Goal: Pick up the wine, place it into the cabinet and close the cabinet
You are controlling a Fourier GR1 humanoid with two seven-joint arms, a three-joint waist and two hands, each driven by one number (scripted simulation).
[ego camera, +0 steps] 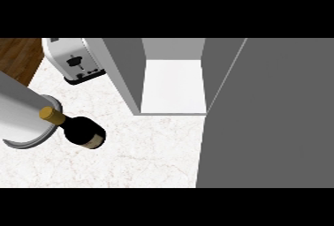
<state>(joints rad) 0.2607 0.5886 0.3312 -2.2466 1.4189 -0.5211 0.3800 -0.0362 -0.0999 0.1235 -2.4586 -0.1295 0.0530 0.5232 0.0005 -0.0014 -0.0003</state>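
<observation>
The wine bottle (pixel 78 129) is dark glass with a gold cap and a gold band near its base. It stands on the white marble counter (pixel 143 154), left of centre. The cabinet (pixel 173 86) is open just behind and to the right of it, showing a white bare floor between grey walls. Its grey door (pixel 274 119) is swung out and fills the right side of the view. A large grey cylinder (pixel 23 112), seemingly a round container, comes in from the left edge, and the bottle's cap overlaps it. Neither hand shows.
A silver toaster (pixel 73 61) stands at the back left, beside the cabinet's left wall. A brown wooden surface (pixel 16 55) lies beyond the counter's edge at the top left. Bare counter stretches in front of the cabinet and the bottle.
</observation>
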